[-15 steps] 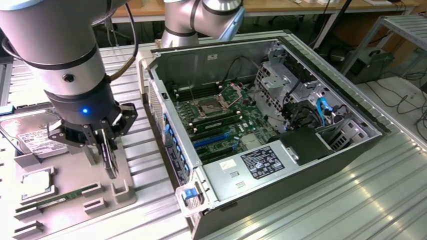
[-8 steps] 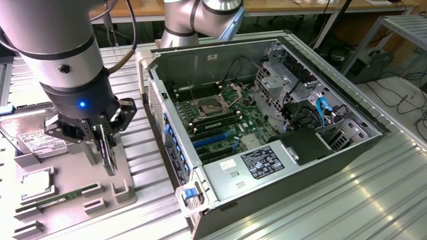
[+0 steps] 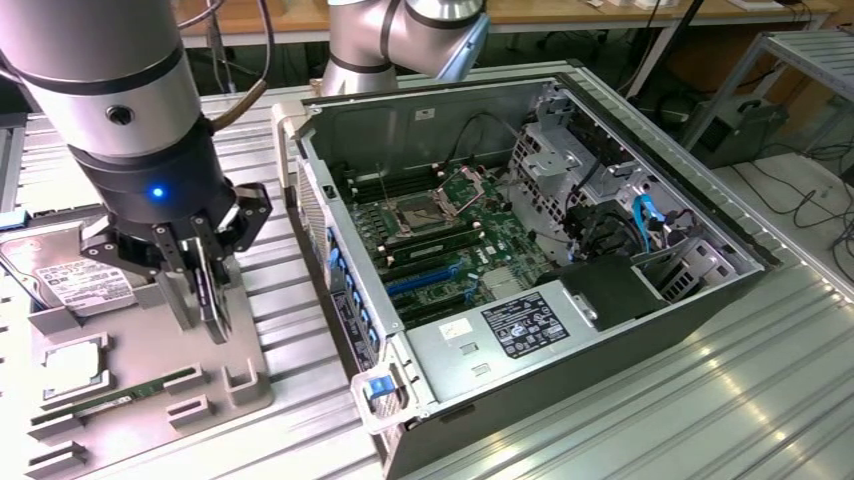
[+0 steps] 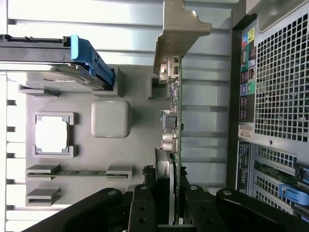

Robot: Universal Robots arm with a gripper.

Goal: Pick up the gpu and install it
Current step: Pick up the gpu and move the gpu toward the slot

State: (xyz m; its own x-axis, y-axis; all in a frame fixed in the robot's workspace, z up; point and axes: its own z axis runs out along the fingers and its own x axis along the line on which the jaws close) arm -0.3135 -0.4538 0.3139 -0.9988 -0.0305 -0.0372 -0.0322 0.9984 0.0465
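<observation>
While the pincer (image 3: 207, 315) clamps the gpu (image 4: 173, 111) edge-on, a hard drive (image 3: 70, 282) lies just beside; the wrist view shows its bracket (image 4: 179, 29).

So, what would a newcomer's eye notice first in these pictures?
First the big open computer case, motherboard bare, in the middle of the exterior view. Then, at that view's left, the gripper clamped on the gpu, which stands on edge over the grey tray.

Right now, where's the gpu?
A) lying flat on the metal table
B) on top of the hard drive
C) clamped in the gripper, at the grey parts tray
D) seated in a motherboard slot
C: the gripper is closed on the gpu, held edge-on at the grey parts tray, outside the open computer case.
</observation>
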